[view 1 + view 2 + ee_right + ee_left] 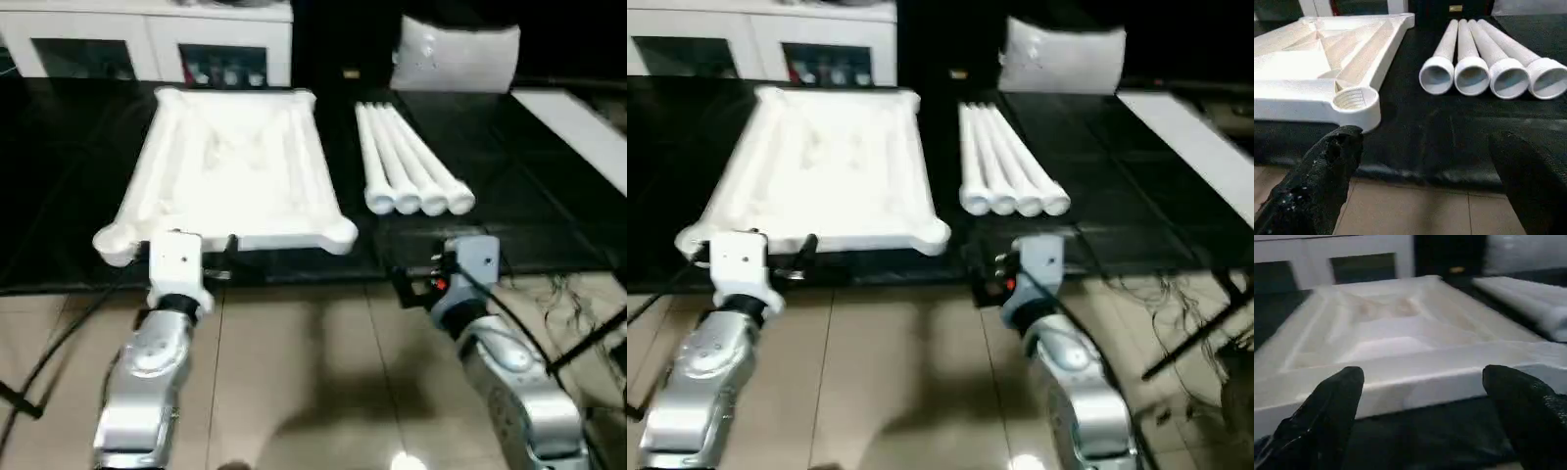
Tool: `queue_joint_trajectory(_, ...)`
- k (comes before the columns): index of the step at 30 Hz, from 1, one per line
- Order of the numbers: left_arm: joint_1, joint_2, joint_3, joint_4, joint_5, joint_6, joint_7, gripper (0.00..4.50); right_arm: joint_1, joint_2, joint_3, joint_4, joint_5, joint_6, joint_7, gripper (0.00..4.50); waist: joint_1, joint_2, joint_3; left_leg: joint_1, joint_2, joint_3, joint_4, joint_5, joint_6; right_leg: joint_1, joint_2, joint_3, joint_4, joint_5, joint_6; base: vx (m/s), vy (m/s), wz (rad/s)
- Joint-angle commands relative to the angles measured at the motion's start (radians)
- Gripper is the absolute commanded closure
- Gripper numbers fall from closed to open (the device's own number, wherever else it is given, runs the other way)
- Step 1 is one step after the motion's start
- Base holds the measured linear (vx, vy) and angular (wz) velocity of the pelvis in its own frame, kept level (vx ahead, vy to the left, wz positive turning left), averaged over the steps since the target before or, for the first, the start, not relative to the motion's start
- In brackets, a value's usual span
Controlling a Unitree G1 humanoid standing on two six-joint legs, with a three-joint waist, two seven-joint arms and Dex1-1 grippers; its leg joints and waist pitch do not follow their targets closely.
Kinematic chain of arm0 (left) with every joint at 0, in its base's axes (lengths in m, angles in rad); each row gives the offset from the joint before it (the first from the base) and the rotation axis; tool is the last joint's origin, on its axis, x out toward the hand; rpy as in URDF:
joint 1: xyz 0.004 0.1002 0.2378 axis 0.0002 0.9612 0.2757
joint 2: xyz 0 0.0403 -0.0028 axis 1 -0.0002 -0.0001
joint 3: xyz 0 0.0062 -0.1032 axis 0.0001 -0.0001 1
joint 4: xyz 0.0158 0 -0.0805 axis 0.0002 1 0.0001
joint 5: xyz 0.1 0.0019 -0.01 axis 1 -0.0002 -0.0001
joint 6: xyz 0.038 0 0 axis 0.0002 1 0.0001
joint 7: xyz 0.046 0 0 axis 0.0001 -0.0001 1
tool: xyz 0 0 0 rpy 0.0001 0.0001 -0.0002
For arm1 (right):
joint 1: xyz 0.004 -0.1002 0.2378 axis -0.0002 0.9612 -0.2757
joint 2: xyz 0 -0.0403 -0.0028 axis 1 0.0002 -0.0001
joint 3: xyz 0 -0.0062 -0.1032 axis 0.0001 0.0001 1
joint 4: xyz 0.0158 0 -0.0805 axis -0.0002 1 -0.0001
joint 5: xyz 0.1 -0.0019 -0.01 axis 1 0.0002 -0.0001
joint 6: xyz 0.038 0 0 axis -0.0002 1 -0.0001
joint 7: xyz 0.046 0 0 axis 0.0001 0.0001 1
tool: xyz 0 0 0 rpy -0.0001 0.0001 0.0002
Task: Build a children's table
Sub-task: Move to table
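**Table top and legs laid out, both grippers wide and empty**

While both arms hang over the tiled floor (pixel 294 352), the work lies ahead on a black-covered worktable. Behind the worktable stands a white cabinet with glass doors (pixel 147 44), and to its right a white plastic-wrapped bundle (pixel 456 54) sits at the worktable's far edge. A pale flat board (pixel 578 132) runs along the worktable's right side, and thin dark cables (pixel 588 313) trail over the tiles at the right.

On the worktable's left half lies the white square plastic table top (pixel 235 166), underside up, its ribs and round corner sockets showing. One near corner socket (pixel 1355 99) gapes open with nothing in it. Just right of the top, apart from it, the four long white tapered tubular legs (pixel 411 162) lie side by side, touching one another, their hollow wide ends facing the robot.

A strip of bare worktable separates the top from the legs, and another strip runs between the parts and the worktable's near edge.

The left gripper (pixel 1425 396) hovers just before the near edge of the table top, black fingers (pixel 1327 411) spread wide, holding nothing. The right gripper (pixel 1425 161) hangs over the worktable's near edge, facing the gap between corner socket and legs, fingers equally wide apart and empty.
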Motion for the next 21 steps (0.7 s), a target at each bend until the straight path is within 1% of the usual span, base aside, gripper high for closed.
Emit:
queue_joint_trajectory(1, 0.001, 0.01, 0.014, -0.02, 0.004, 0.001, -0.001, 0.06, -0.008, 0.0, 0.02, -0.026, -0.009, -0.012, 0.017, 0.0, 0.023, -0.013, -0.032, 0.008, 0.035, 0.015, -0.053, -0.143, 0.02, 0.027, -0.092, 0.057, -0.134, -0.31, -0.034, -0.057, -0.093, 0.04)
queue_joint_trajectory(2, 0.002, 0.004, 0.025, -0.026, -0.008, -0.005, -0.01, 0.06, -0.005, 0.001, 0.022, -0.027, -0.001, -0.006, 0.015, 0.0, 0.02, -0.005, -0.028, 0.014, 0.046, 0.021, -0.066, -0.196, -0.007, 0.019, -0.081, 0.053, -0.135, -0.393, -0.041, -0.05, -0.053, 0.06)
queue_joint_trajectory(3, 0.003, 0.001, 0.032, -0.03, -0.015, -0.006, -0.017, 0.06, -0.004, 0.002, 0.022, -0.029, 0.005, -0.003, 0.015, 0.0, 0.019, -0.001, -0.027, 0.022, 0.057, 0.025, -0.076, -0.253, -0.031, 0.01, -0.07, 0.048, -0.133, -0.414, -0.051, -0.05, -0.053, 0.06)
queue_joint_trajectory(4, 0.003, 0.001, 0.032, -0.03, -0.015, -0.006, -0.017, 0.06, -0.004, 0.002, 0.022, -0.029, 0.005, -0.003, 0.015, 0.0, 0.017, -0.001, -0.026, 0.022, 0.062, 0.026, -0.082, -0.276, -0.04, 0.009, -0.065, 0.045, -0.13, -0.407, -0.056, 0.0, 0.0, 0.0)
queue_joint_trajectory(5, 0.004, 0.001, 0.032, -0.031, -0.015, -0.006, -0.018, 0.06, -0.004, 0.002, 0.022, -0.029, 0.006, -0.003, 0.015, 0.0, 0.018, 0.002, -0.026, 0.022, 0.067, 0.027, -0.088, -0.308, -0.053, 0.008, -0.061, 0.043, -0.125, -0.372, -0.061, 0.0, 0.0, 0.0)
queue_joint_trajectory(6, 0.004, 0.002, 0.031, -0.031, -0.015, -0.005, -0.02, 0.06, -0.003, 0.002, 0.022, -0.03, 0.005, -0.002, 0.015, 0.0, 0.019, 0.003, -0.028, 0.02, 0.07, 0.025, -0.093, -0.31, -0.06, 0.012, -0.06, 0.043, -0.118, -0.314, -0.066, 0.0, 0.0, 0.0)
queue_joint_trajectory(7, 0.004, 0.002, 0.03, -0.031, -0.015, -0.005, -0.022, 0.06, -0.003, 0.001, 0.023, -0.031, 0.004, -0.002, 0.016, 0.0, 0.022, 0.007, -0.029, 0.022, 0.072, 0.025, -0.094, -0.31, -0.062, 0.011, -0.058, 0.043, -0.114, -0.253, -0.075, 0.0, 0.0, 0.0)
queue_joint_trajectory(8, 0.004, 0.004, 0.026, -0.032, -0.013, -0.009, -0.022, 0.06, -0.002, -0.001, 0.023, -0.031, 0.0, -0.003, 0.02, 0.0, 0.022, 0.006, -0.03, 0.025, 0.073, 0.026, -0.094, -0.322, -0.064, 0.012, -0.058, 0.043, -0.113, -0.237, -0.079, 0.0, 0.0, 0.0)
queue_joint_trajectory(9, 0.002, 0.006, 0.02, -0.032, -0.008, -0.012, -0.02, 0.06, -0.001, -0.004, 0.023, -0.031, -0.004, -0.006, 0.023, 0.0, 0.023, 0.008, -0.03, 0.034, 0.073, 0.026, -0.098, -0.382, -0.069, 0.019, -0.059, 0.041, -0.113, -0.263, -0.081, 0.0, 0.0, 0.0)
queue_joint_trajectory(10, 0.001, 0.007, 0.016, -0.033, -0.005, -0.013, -0.018, 0.06, 0.001, -0.005, 0.022, -0.029, -0.009, -0.012, 0.025, 0.0, 0.023, 0.007, -0.03, 0.035, 0.074, 0.025, -0.099, -0.391, -0.067, 0.021, -0.06, 0.041, -0.115, -0.263, -0.081, 0.0, 0.0, 0.0)
queue_joint_trajectory(11, -0.001, 0.006, 0.014, -0.033, -0.005, -0.015, -0.016, 0.06, 0.003, -0.007, 0.022, -0.028, -0.012, -0.017, 0.026, 0.0, 0.022, 0.01, -0.032, 0.04, 0.074, 0.025, -0.102, -0.421, -0.062, 0.029, -0.059, 0.038, -0.119, -0.274, -0.084, 0.0, 0.0, 0.0)
queue_joint_trajectory(12, -0.001, 0.005, 0.013, -0.034, -0.005, -0.015, -0.015, 0.06, 0.004, -0.007, 0.021, -0.027, -0.014, -0.02, 0.027, 0.0, 0.021, 0.008, -0.034, 0.042, 0.072, 0.028, -0.103, -0.428, -0.044, 0.041, -0.055, 0.035, -0.125, -0.27, -0.091, 0.0, 0.0, 0.0)
queue_joint_trajectory(13, -0.001, 0.003, 0.013, -0.035, -0.005, -0.016, -0.016, 0.06, 0.005, -0.009, 0.021, -0.026, -0.016, -0.024, 0.028, 0.0, 0.019, 0.011, -0.034, 0.052, 0.071, 0.032, -0.106, -0.442, -0.023, 0.05, -0.047, 0.028, -0.131, -0.271, -0.106, 0.062, 0.025, 0.0)
queue_joint_trajectory(14, -0.001, 0.002, 0.014, -0.036, -0.005, -0.018, -0.018, 0.06, 0.005, -0.01, 0.022, -0.026, -0.017, -0.027, 0.028, 0.0, 0.018, 0.013, -0.029, 0.057, 0.07, 0.034, -0.109, -0.456, -0.012, 0.053, -0.046, 0.025, -0.136, -0.287, -0.115, 0.081, 0.021, 0.0)
queue_joint_trajectory(15, -0.001, 0.001, 0.017, -0.038, -0.006, -0.021, -0.022, 0.06, 0.002, -0.012, 0.023, -0.025, -0.02, -0.033, 0.031, 0.0, 0.016, 0.01, -0.027, 0.06, 0.064, 0.041, -0.11, -0.456, 0.007, 0.067, -0.045, 0.023, -0.146, -0.316, -0.127, 0.081, 0.021, 0.0)
queue_joint_trajectory(16, -0.001, 0.001, 0.017, -0.038, -0.006, -0.021, -0.022, 0.06, 0.002, -0.012, 0.023, -0.025, -0.02, -0.033, 0.031, 0.0, 0.016, 0.008, -0.027, 0.063, 0.063, 0.044, -0.11, -0.445, 0.015, 0.072, -0.046, 0.023, -0.151, -0.324, -0.132, 0.09, 0.021, -0.04)
queue_joint_trajectory(17, -0.003, 0.0, 0.02, -0.039, -0.008, -0.022, -0.023, 0.06, -0.002, -0.013, 0.023, -0.025, -0.029, -0.045, 0.027, 0.0, 0.019, 0.008, -0.03, 0.06, 0.06, 0.05, -0.111, -0.399, 0.029, 0.088, -0.049, 0.025, -0.157, -0.319, -0.135, 0.103, 0.02, -0.01)
queue_joint_trajectory(18, -0.004, 0.0, 0.021, -0.039, -0.009, -0.022, -0.024, 0.06, -0.004, -0.014, 0.023, -0.024, -0.034, -0.049, 0.024, 0.0, 0.019, 0.009, -0.039, 0.072, 0.062, 0.053, -0.112, -0.353, 0.047, 0.097, -0.045, 0.022, -0.157, -0.272, -0.146, 0.103, 0.02, -0.01)
queue_joint_trajectory(19, -0.006, 0.001, 0.021, -0.039, -0.009, -0.022, -0.025, 0.06, -0.007, -0.016, 0.022, -0.023, -0.04, -0.055, 0.021, 0.0, 0.037, -0.016, -0.033, -0.032, 0.022, 0.034, -0.096, -0.258, 0.131, 0.166, -0.072, -0.008, -0.176, -0.243, -0.108, 0.093, 0.031, 0.21)
queue_joint_trajectory(20, -0.009, 0.002, 0.021, -0.039, -0.01, -0.023, -0.028, 0.06, -0.012, -0.014, 0.017, -0.022, -0.041, -0.063, 0.018, 0.0, 0.032, 0.019, -0.052, -0.016, 0.011, 0.019, -0.067, -0.089, 0.27, 0.179, -0.094, -0.052, -0.189, -0.17, -0.076, 0.111, 0.032, 0.53)
queue_joint_trajectory(21, -0.009, 0.003, 0.02, -0.039, -0.011, -0.023, -0.029, 0.06, -0.012, -0.008, 0.011, -0.024, -0.033, -0.064, 0.017, 0.0, 0.027, 0.026, -0.051, -0.012, 0.007, 0.011, -0.063, -0.046, 0.303, 0.185, -0.084, -0.069, -0.193, -0.151, -0.077, 0.111, 0.032, 0.53)
